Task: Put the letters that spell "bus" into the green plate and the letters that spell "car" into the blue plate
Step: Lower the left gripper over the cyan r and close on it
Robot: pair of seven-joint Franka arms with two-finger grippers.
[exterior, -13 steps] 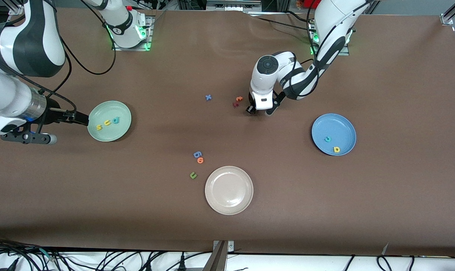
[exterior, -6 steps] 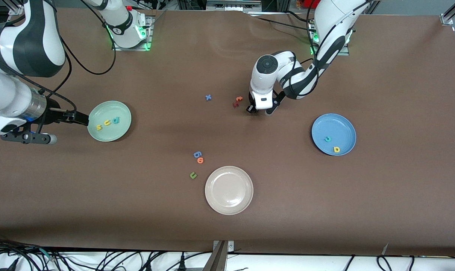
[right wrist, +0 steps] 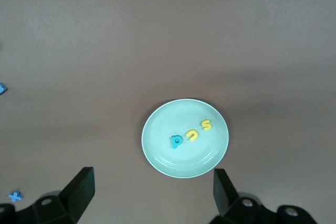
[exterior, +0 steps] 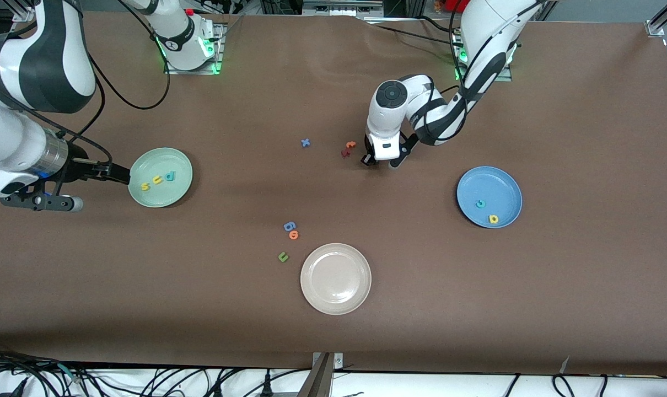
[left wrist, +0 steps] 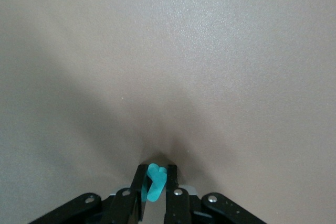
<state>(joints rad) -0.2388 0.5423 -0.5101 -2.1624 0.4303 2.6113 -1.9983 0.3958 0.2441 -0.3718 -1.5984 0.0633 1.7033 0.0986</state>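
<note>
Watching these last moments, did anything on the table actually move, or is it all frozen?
Hardly anything moved. The left gripper, low on the table beside the orange and dark red letters, pinched shut on the small teal "r". The right gripper kept waiting open beside the green plate. Plates and other letters stayed put.

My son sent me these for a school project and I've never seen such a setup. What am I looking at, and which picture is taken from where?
Two robot arms work at a brown table. The wide picture looks down from a high camera; the other two come from cameras on the arms' wrists. The left gripper, low at mid-table, is shut on a small teal letter. The right gripper waits open beside the green plate, which holds "s", "u" and "d". The blue plate holds a teal "c" and yellow "d". A white plate and spare letters lie about.
</note>
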